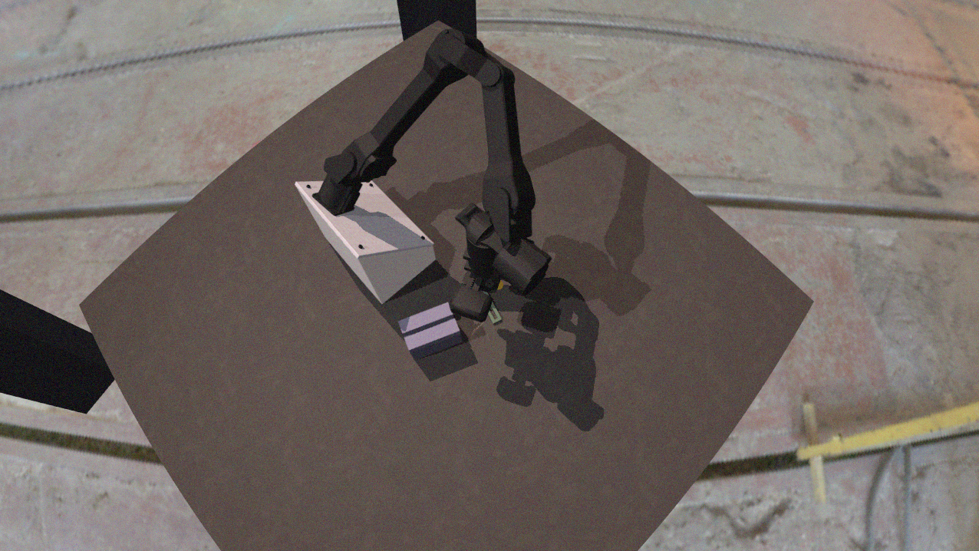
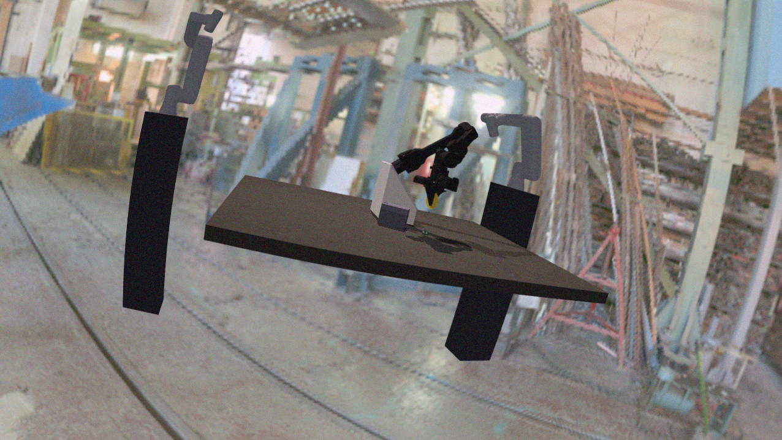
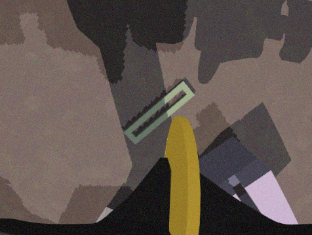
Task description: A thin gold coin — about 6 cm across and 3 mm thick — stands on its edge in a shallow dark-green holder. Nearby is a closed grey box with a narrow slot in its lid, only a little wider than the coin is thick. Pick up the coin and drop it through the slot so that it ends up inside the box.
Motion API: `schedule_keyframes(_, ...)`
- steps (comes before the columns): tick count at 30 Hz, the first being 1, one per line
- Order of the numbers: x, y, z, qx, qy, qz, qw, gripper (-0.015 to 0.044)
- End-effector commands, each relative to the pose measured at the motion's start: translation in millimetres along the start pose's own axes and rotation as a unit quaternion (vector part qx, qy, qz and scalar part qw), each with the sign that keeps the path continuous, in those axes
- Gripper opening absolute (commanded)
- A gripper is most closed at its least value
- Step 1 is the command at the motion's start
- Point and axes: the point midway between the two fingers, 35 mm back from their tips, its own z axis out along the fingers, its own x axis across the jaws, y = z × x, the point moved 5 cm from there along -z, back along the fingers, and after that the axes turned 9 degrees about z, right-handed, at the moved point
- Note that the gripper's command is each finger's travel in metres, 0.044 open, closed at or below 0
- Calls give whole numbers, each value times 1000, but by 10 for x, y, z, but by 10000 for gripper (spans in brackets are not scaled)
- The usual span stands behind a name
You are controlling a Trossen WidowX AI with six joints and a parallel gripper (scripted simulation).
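Observation:
My gripper (image 1: pixel 487 282) (image 2: pixel 436 192) (image 3: pixel 168 165) is shut on the thin gold coin (image 1: pixel 502 282) (image 2: pixel 433 203) (image 3: pixel 183 197) and holds it on edge, well above the table. The dark-green holder (image 1: pixel 495 315) (image 3: pixel 177 108) lies empty on the table below and a little ahead of the coin. The grey box (image 1: pixel 438 334) (image 2: pixel 392 214) (image 3: pixel 271 199) stands close beside the holder, with its narrow dark slot (image 1: pixel 430 328) (image 3: pixel 240 190) running across the lid. In the wrist view the box is at the lower right of the coin.
A pale wedge-shaped block (image 1: pixel 373 236) (image 2: pixel 387 189) carries the arm's base just behind the box. The brown table (image 1: pixel 273 410) (image 2: pixel 306 224) ends in sharp corners. Black pillars (image 2: pixel 147 208) (image 2: pixel 505 210) stand at its edges.

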Motion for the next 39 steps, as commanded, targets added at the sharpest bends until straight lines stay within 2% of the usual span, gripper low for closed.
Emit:
schedule_keyframes(1, -1, -20, 2, 1, 3, -69, 998, 0)
schedule_keyframes(19, -19, -51, -1, 0, 3, -357, 934, 0)
schedule_keyframes(26, -36, -56, -2, 0, 3, -361, 932, 0)
schedule_keyframes(39, -353, -154, -4, 3, -2, -359, 933, 0)
